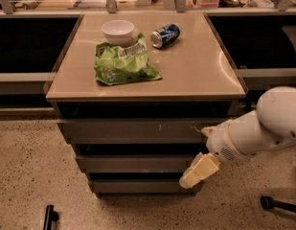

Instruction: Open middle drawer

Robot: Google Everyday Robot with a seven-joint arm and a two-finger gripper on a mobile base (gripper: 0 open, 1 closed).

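Camera view, single angle from the front of the desk.

Desk top point(200, 75): white bowl point(118, 31) near the back edge, left of centre. Blue soda can point(165, 35) lies on its side just right of the bowl, apart from it. Green chip bag point(124, 63) lies flat in front of the bowl, its top edge touching or tucked under the bowl.

Under the front edge there are three grey fronts, stacked. Top front point(133, 130) is the biggest and has pale scratches toward its right end. Middle drawer point(128, 164) sits directly below it, plain front, looks closed. Bottom front point(138, 186) is the narrowest.

White arm point(253, 133) comes in from beyond the desk's right edge, below the front-right corner. Gripper point(199, 170) is cream-coloured, angled down-left, and overlaps the right end of the middle drawer front, with its tip down by the bottom front's top-right corner. Contact with the drawer: can't tell. Claw apart or together: wide apart.
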